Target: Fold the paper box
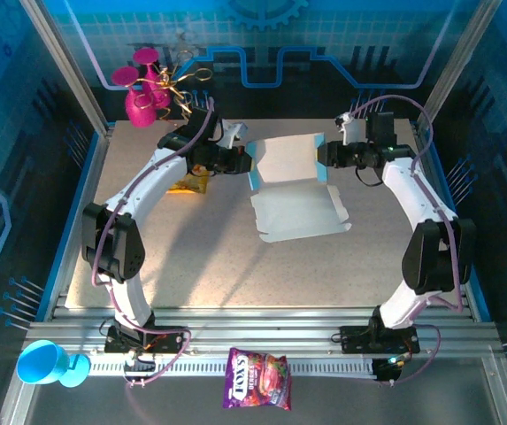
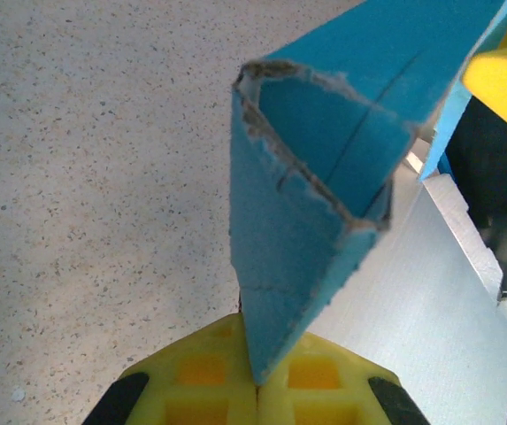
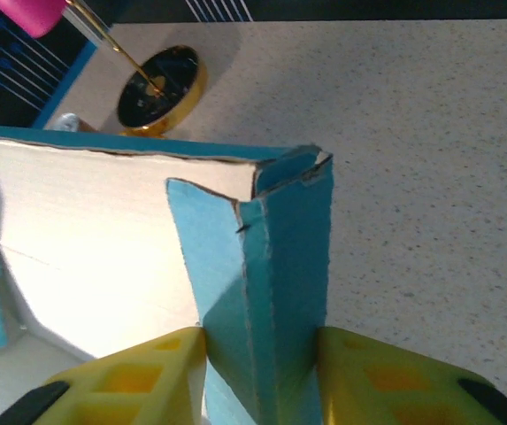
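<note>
**Mia:** Where is the box (image 1: 299, 211)?

**Ben:** It sits on the far middle of the surface (image 1: 200, 266), right between the two arms. Its big pale flap lies flat on the near side. The far part is lifted up.

**Mia:** Why are both arms on it?

**Ben:** I think each one is there to hold up a side wall. The left claw (image 1: 249, 166) is pinched tight on the left blue wall. Its yellow pads meet with the card between them. The right claw (image 1: 323, 155) is closing on the right wall, which is folded double into a thick strip.

**Mia:** So they will hold both ends at once?

**Ben:** Yes, I guess that stops the thin card from flopping back down (it looks very bendy). The left wall has curled into a little loop, so it may need pressing flat. The big flap is not yet folded.

**Mia:** What else is there?

**Ben:** The surface is pale and speckled. A yellow packet (image 1: 188, 184) lies just left of the box, partly under the left arm. A pink stand (image 1: 145, 88) is in the far left corner. Near the arm bases lie a candy bag (image 1: 257, 379) and a blue cup (image 1: 45, 363). Blue walls (image 1: 501, 97) go all around.
</note>
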{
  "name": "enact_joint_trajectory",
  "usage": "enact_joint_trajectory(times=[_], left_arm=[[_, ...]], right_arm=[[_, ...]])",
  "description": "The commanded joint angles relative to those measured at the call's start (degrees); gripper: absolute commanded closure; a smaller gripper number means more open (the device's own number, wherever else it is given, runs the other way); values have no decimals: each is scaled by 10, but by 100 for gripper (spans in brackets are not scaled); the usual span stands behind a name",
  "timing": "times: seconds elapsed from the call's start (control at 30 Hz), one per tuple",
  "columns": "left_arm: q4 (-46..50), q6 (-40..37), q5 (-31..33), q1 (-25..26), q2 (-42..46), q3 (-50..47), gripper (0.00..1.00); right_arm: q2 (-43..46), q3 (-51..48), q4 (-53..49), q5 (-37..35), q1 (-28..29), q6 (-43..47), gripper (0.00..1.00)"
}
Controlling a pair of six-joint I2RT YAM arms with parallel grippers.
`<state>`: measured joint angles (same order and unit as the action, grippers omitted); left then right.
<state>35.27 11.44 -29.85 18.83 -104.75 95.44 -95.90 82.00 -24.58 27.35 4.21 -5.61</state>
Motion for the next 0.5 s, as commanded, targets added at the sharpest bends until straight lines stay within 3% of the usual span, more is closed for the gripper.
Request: enact_joint_trajectory(times=[0.0,0.47], left_arm=[[-1,-18,-27,-3,12,14,100],[-1,-9,-14,-2,6,16,100]], right_arm=[[-6,19,-30,-49,18,23,68],[-9,33,-63,-180,71,49,97]])
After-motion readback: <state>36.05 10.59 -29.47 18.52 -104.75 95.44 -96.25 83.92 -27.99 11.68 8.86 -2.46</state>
